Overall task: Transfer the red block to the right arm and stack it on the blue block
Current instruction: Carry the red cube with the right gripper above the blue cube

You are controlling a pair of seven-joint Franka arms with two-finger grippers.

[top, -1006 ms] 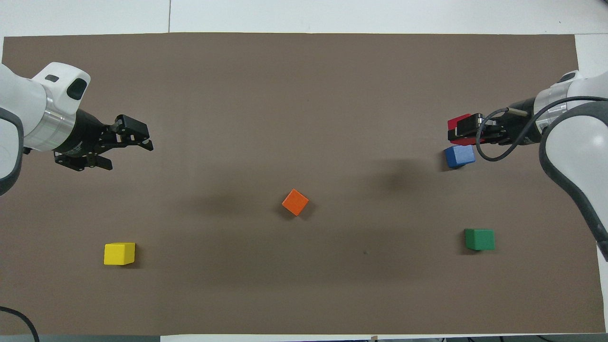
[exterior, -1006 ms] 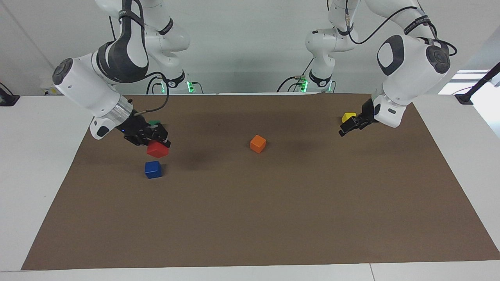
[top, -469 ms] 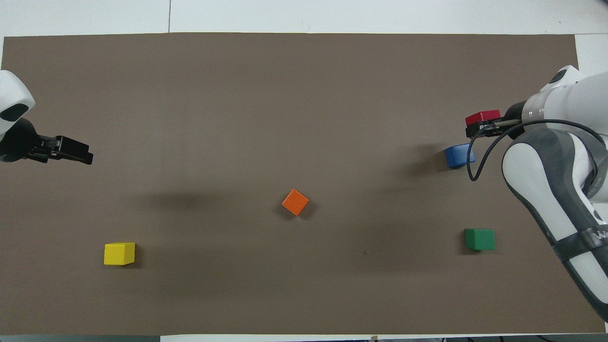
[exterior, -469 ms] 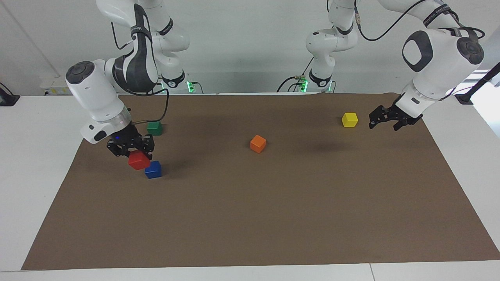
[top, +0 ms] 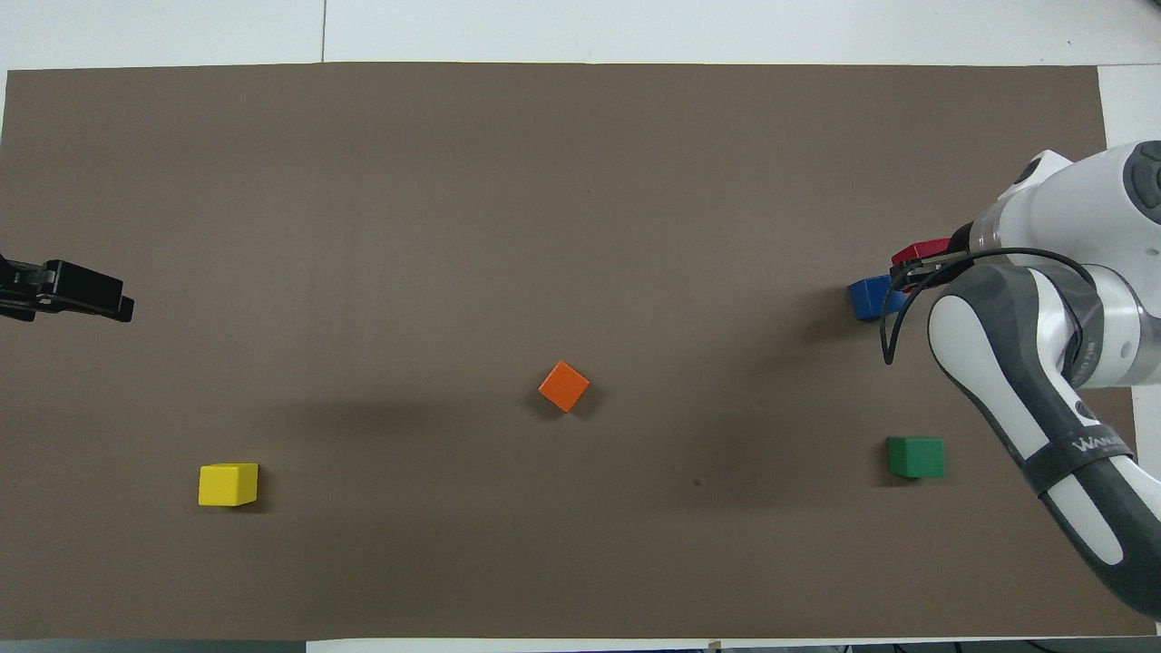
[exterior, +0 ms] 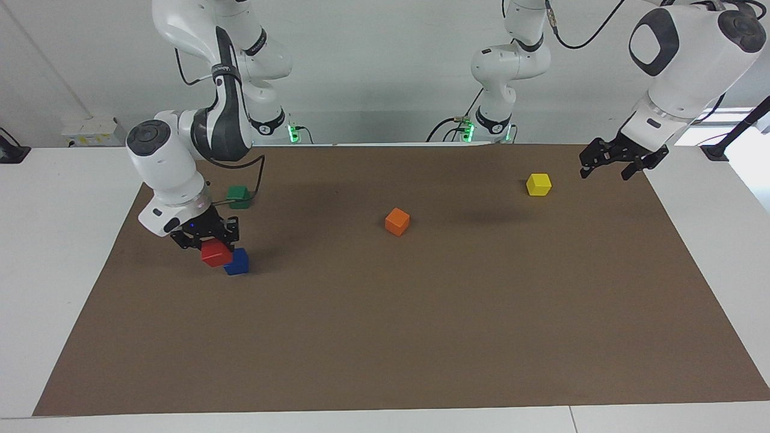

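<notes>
we see the red block [exterior: 216, 253] pinched in the right gripper [exterior: 204, 233], held low over the mat just beside the blue block [exterior: 237, 261], on the side toward the right arm's end of the table; whether the two cubes touch we cannot tell. the right arm [exterior: 174, 162] bends steeply down over them. the blue block sits on the brown mat [exterior: 421, 337], with the green block [exterior: 239, 195] nearer to the robots. the orange block [exterior: 397, 221] lies mid-mat. the left gripper [exterior: 613, 157], fingers spread and holding nothing, hangs over the mat's edge near the yellow block [exterior: 538, 184].
</notes>
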